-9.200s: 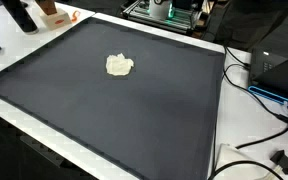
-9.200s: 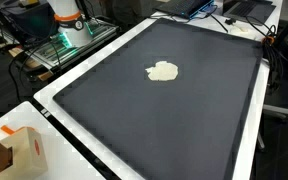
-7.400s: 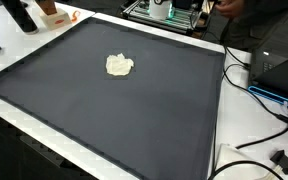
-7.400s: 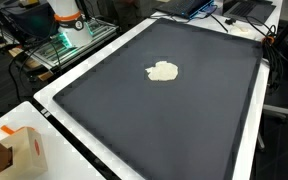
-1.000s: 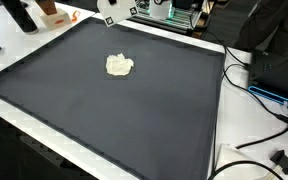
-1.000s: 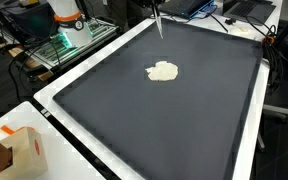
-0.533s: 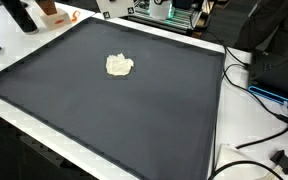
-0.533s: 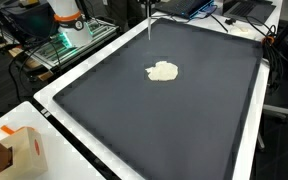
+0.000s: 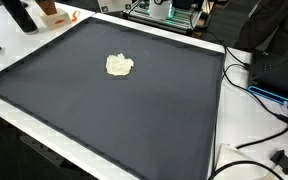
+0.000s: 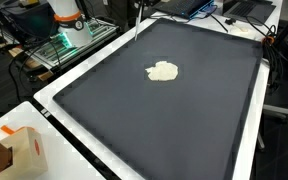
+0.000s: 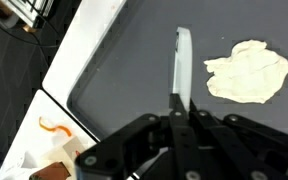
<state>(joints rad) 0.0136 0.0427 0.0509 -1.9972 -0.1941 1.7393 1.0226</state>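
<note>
In the wrist view my gripper (image 11: 182, 108) is shut on a thin white stick-like tool (image 11: 182, 62) that points out over the dark mat (image 11: 144, 70). A cream crumpled lump (image 11: 249, 72) lies on the mat to the right of the tool's tip, apart from it. The lump shows in both exterior views (image 9: 119, 66) (image 10: 163, 71), near the middle of the mat (image 9: 134, 110) (image 10: 174, 120). In an exterior view only a thin sliver of the tool (image 10: 138, 14) shows at the top edge, above the mat's far border. Part of the gripper shows at the top edge of one exterior view.
A white table rim (image 10: 84, 62) surrounds the mat. A cardboard box (image 10: 22, 150) stands at a near corner. Electronics (image 9: 169, 12) sit beyond the far edge. Cables (image 9: 249, 95) and a black device (image 9: 282, 68) lie along one side.
The white tool has come into the exterior views near the mat's edge. The lump has not moved.
</note>
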